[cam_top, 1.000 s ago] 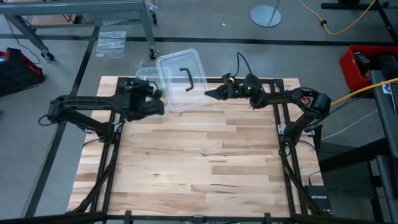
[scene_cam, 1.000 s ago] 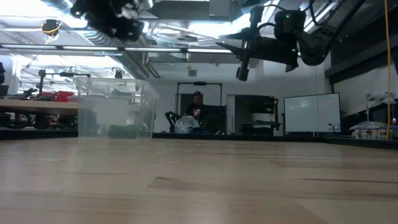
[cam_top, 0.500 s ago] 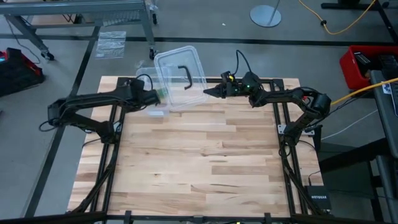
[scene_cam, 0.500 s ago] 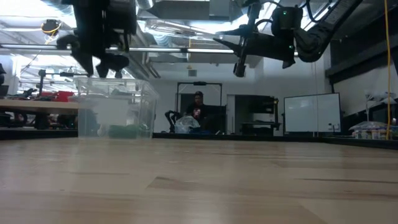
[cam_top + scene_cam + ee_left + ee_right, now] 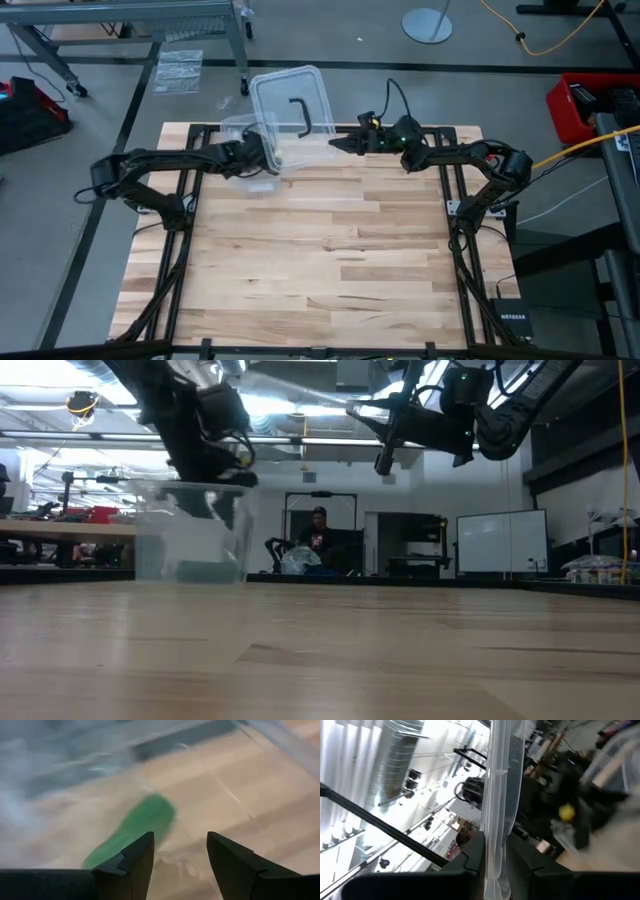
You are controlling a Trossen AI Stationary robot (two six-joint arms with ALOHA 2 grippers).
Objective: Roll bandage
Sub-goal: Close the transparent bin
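The green bandage (image 5: 135,827) lies as a short roll on the floor of the clear plastic box (image 5: 190,540), at the table's far left; in the low view the bandage (image 5: 205,571) shows through the box wall. My left gripper (image 5: 180,855) is open and slants down over the box's open top (image 5: 252,158), just short of the bandage. My right gripper (image 5: 337,143) is shut on the box's clear lid (image 5: 290,105), which has a black handle (image 5: 299,112), and holds it up beside the box. My right gripper pinches the clear lid's edge (image 5: 496,827) between its two fingers, coming about level from the table's right. The lid is lifted clear of the box and tilted, and its free end reaches past the table's far edge.
Crinkly clear plastic wrappers (image 5: 178,72) lie on the floor beyond the table. The wooden tabletop (image 5: 320,250) stretches bare toward the near edge. A person (image 5: 318,530) sits far off in the room behind the table.
My left gripper has come down and toward the table's right, tipping from near level to a downward slant over the open box, with its fingers still apart. The lid in my right gripper has shifted a little toward the far edge.
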